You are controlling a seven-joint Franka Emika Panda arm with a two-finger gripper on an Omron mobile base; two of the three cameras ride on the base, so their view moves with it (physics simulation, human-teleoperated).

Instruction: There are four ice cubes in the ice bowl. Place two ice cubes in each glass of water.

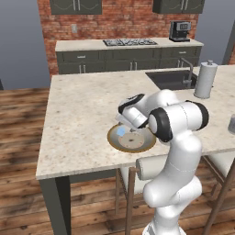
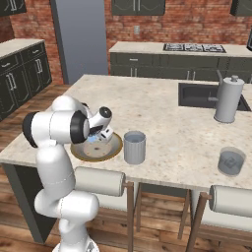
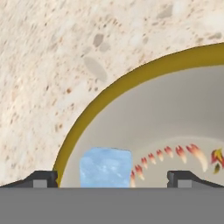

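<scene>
Two-finger gripper (image 3: 112,177) spread wide, empty, low over the shallow round bowl with the golden-brown rim (image 3: 87,114). Small translucent light-blue ice cube (image 3: 106,167) sits between the fingertips, nearer the left one, against the bowl's wall. Likely needs a slight leftward shift, then down. Short grey ribbed tumbler (image 2: 134,146) stands just beside the bowl.

The ice bowl (image 1: 114,140) is round and flat, with a gold rim, low in the middle of the left base view. One blue ice cube (image 3: 106,167) sits inside near the rim. One grey glass (image 2: 134,147) stands just right of the bowl; the other glass (image 2: 231,162) is far right.
</scene>
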